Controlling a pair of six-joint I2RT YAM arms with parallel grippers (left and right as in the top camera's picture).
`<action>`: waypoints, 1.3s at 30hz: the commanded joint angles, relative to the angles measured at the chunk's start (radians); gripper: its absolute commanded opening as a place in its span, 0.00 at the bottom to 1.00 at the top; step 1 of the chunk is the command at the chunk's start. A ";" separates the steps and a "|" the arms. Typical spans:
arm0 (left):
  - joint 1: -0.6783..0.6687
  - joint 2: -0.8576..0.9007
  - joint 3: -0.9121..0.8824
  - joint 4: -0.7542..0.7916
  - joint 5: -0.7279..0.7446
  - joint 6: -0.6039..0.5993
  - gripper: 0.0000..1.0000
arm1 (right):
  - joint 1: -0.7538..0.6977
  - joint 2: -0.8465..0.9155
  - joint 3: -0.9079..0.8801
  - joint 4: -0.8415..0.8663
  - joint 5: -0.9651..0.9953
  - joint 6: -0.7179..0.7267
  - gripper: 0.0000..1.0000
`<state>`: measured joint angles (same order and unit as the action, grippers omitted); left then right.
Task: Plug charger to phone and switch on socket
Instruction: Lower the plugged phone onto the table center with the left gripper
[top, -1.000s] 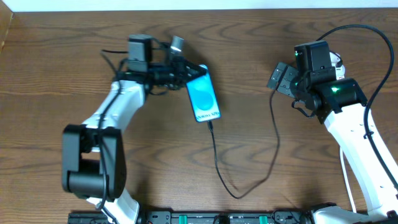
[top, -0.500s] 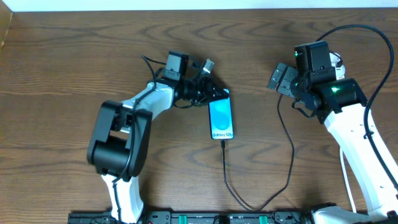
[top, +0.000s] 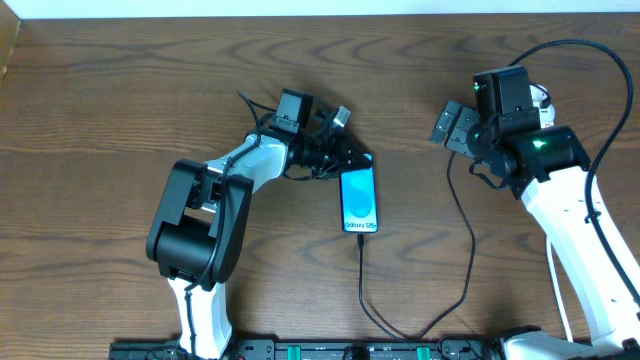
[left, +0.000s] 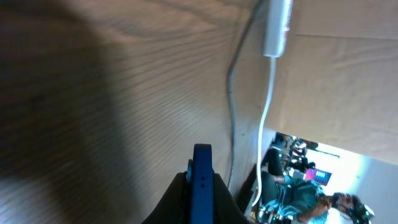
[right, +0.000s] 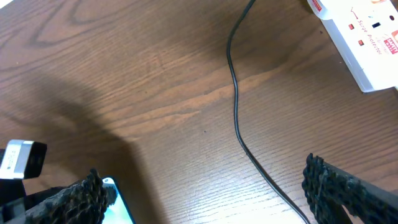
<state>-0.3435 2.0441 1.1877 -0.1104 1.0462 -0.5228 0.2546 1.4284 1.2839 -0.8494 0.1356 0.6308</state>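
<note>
The phone (top: 359, 200) is held lengthwise just above the table, its teal screen up. My left gripper (top: 345, 160) is shut on its far end. In the left wrist view the phone (left: 201, 163) shows edge-on between the jaws (left: 201, 199). The charger (top: 365, 290) is a thin black cable. It meets the phone's near edge, loops along the front and rises towards my right arm (right: 236, 118). My right gripper (top: 455, 125) is open and empty above the table (right: 208, 193). The white socket (right: 364, 37) lies just beyond it and shows far off in the left wrist view (left: 277, 28).
The socket's white lead (left: 266, 124) trails across the table. My right arm's thick black cable (top: 600, 150) arcs over the right side. The table's far edge (top: 320, 14) runs along the top.
My left gripper has carried the phone to the right and turned it upright in the overhead view. The charger cable has trailed along with it. The right arm has not moved.
</note>
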 joint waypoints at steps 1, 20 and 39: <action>-0.001 -0.003 0.007 -0.020 -0.033 0.003 0.08 | 0.002 -0.008 0.003 0.000 0.016 -0.018 0.99; -0.001 0.034 0.007 -0.020 -0.071 0.011 0.07 | 0.002 0.019 -0.010 0.011 -0.014 -0.019 0.99; -0.003 0.052 0.007 -0.057 -0.134 0.018 0.08 | 0.002 0.025 -0.011 0.016 -0.015 -0.019 0.99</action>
<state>-0.3435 2.0857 1.1877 -0.1543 0.9318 -0.5186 0.2546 1.4490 1.2804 -0.8356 0.1204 0.6304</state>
